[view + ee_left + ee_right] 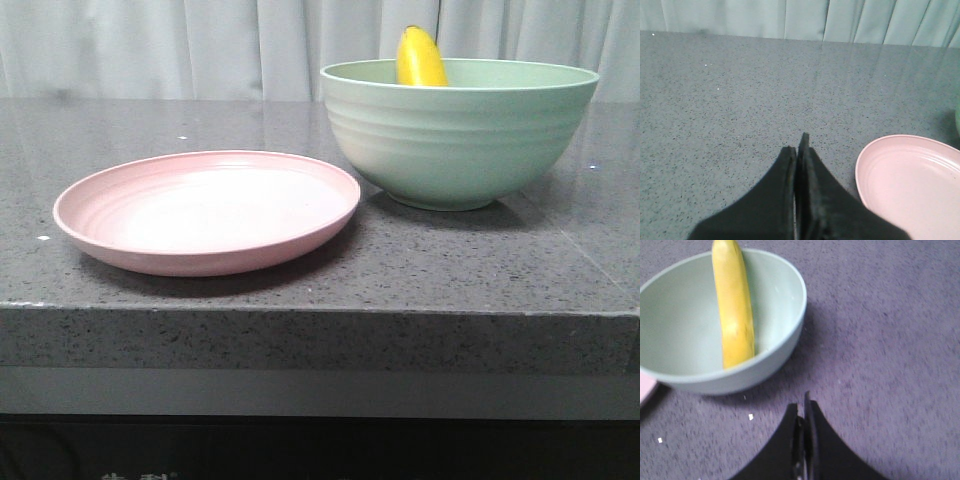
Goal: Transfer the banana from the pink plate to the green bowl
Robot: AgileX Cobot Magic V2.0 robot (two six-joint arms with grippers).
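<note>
The yellow banana (421, 58) lies inside the pale green bowl (455, 140) at the right of the table, one end poking above the far rim. In the right wrist view the banana (734, 305) leans against the wall of the bowl (785, 305). The pink plate (205, 210) sits empty to the left of the bowl. It also shows in the left wrist view (915, 185). My left gripper (797, 145) is shut and empty, over bare table beside the plate. My right gripper (802, 407) is shut and empty, near the bowl. Neither gripper shows in the front view.
The grey speckled stone table (300, 290) has its front edge close to the plate. A pale curtain (200, 45) hangs behind the table. A few small white specks (751, 416) lie on the table near the bowl.
</note>
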